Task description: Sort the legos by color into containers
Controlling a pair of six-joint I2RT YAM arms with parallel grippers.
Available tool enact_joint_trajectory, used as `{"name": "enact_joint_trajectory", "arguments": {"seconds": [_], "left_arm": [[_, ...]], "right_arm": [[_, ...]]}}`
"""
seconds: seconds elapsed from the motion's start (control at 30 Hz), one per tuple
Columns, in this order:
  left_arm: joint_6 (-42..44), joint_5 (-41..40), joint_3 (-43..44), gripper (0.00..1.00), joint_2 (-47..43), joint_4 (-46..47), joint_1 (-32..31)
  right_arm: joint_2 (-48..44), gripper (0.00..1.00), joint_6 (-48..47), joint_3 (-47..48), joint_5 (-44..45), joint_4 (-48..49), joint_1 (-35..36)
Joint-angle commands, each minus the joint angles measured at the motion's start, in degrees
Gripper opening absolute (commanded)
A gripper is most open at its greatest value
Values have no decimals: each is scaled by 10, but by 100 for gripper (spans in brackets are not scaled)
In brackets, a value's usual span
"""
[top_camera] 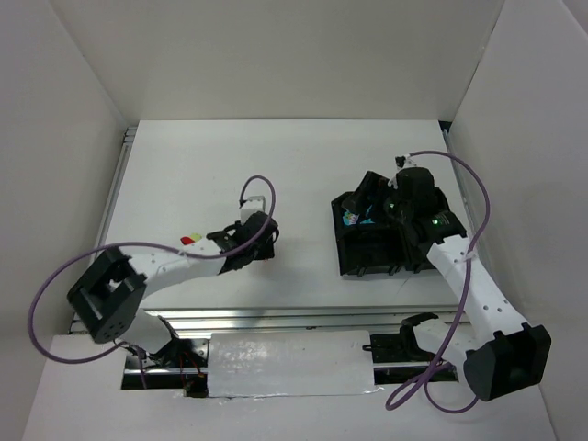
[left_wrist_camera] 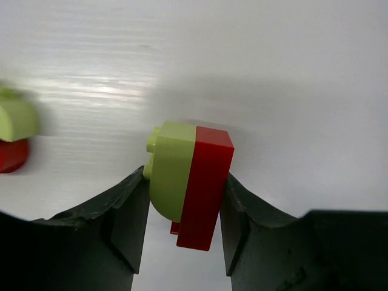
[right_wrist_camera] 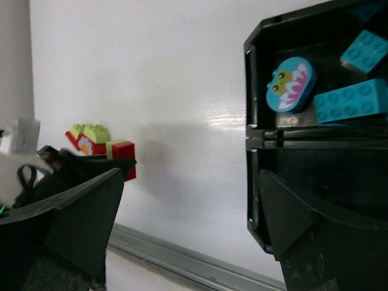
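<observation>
Black fingers of our left gripper [left_wrist_camera: 185, 179] fill the bottom of the left wrist view. They are pressed against both sides of a two-brick pair held above the white tabletop [left_wrist_camera: 285, 73]. A pale green brick [left_wrist_camera: 173, 170] is on the left and a red brick [left_wrist_camera: 209, 185] on the right. Our right gripper [right_wrist_camera: 191, 218] hangs over the black tray [right_wrist_camera: 254, 136], its fingers wide apart with nothing between them. Cyan bricks [right_wrist_camera: 348, 100] lie in one of the compartments we can see into.

We judge the main risk to be colour. The clamped pair is two colours, seemingly stuck together, so dropping it whole into any compartment would mis-sort one brick. The red brick also sits lower than the green one. If the two are only loosely joined, one could slip out during a lift.

A second risk is crowding. The right arm [top_camera: 469, 276] is already above the tray, so a carry from the left could meet it there. The tray's raised walls would also catch a brick carried too low.

Room is otherwise generous. White tabletop stretches between the left gripper and the tray, and the enclosure walls [top_camera: 73, 110] stand well apart from both arms. Loose green and red bricks [left_wrist_camera: 15, 121] lie near the left gripper's side and could be knocked by a sideways swing.
</observation>
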Motion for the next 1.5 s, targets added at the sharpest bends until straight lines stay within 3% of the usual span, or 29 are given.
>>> {"name": "enact_joint_trajectory", "arguments": {"seconds": [0.0,0.07,0.2,0.47,0.67,0.9,0.97,1.07,1.13,1.17,1.2,1.27,1.37,1.4,1.47], "left_arm": [[138,25,-46,0,-103,160,-62],[216,125,-116,0,-174,287,-77],[306,263,-204,0,-284,418,-89],[404,328,-170,0,-312,357,-102],[418,356,-158,0,-324,353,-120],[419,357,-153,0,-325,353,-139],[418,359,-152,0,-326,353,-142],[417,355,-152,0,-329,354,-145],[417,354,-153,0,-335,355,-146],[416,357,-155,0,-336,355,-146],[416,358,-155,0,-338,356,-146],[414,354,-156,2,-341,356,-147],[408,348,-152,16,-341,350,-147],[403,337,-152,39,-341,348,-147],[393,327,-150,69,-341,346,-147]], "right_arm": [[-25,100,17,-20,-79,51,5],[-28,100,34,-35,-159,80,7],[-21,98,57,-40,-244,85,34],[-45,93,70,-40,-195,56,221],[-40,82,102,-75,-154,98,272],[-20,73,101,-52,-30,69,318],[-22,63,102,-57,-26,81,318],[-20,56,101,-60,-28,88,318],[-15,45,100,-61,-35,93,318],[-14,32,100,-63,-38,99,317],[-14,0,102,-67,-40,105,317],[-20,0,103,-77,-55,119,317],[-32,0,93,-87,-75,149,318],[-41,0,89,-97,-79,170,318],[-48,0,83,-110,-86,186,316]]}}
